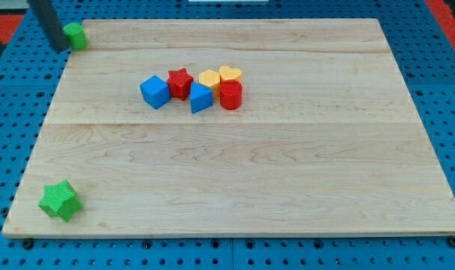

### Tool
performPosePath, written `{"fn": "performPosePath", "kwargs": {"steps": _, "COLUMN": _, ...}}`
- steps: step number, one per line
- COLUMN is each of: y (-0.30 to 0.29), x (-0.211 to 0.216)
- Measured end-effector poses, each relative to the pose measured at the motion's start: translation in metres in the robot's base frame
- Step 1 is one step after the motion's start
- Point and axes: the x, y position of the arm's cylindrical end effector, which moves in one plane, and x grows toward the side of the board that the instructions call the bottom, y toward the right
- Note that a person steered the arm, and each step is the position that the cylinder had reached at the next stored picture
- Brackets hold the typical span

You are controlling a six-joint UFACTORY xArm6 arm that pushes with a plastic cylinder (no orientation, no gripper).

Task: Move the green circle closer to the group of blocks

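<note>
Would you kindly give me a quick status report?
My tip at the green circle's left side, top-left corner. Group of blocks mid-board, well apart. Nothing between; green star far off, bottom-left.

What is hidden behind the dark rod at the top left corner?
The green circle sits just right of my tip; the rod covers at most a sliver of the circle's left edge, so any contact there cannot be seen.

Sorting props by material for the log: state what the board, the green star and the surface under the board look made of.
Board: pale wood, matte, judging by the grain lines and plank seams. Green star: probably plastic, perhaps 3D-printed, since its sides show fine ridges. Surface under the board: blue sheet with regular rows of holes, likely painted metal or plastic; the look leaves it open.
</note>
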Motion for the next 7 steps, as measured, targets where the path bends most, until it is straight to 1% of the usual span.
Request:
{"fn": "performPosePath", "kwargs": {"steps": 1, "y": 0.011, "x": -0.031}}
{"fn": "performPosePath", "kwargs": {"steps": 2, "y": -0.009, "x": -0.038}}
{"fn": "performPosePath", "kwargs": {"steps": 3, "y": -0.008, "x": -0.046}}
{"fn": "performPosePath", "kwargs": {"steps": 4, "y": 0.007, "x": -0.05}}
{"fn": "performPosePath", "kwargs": {"steps": 5, "y": 0.114, "x": 0.012}}
{"fn": "performPosePath", "kwargs": {"steps": 6, "y": 0.172, "x": 0.076}}
{"fn": "performPosePath", "kwargs": {"steps": 7, "y": 0.281, "x": 0.034}}
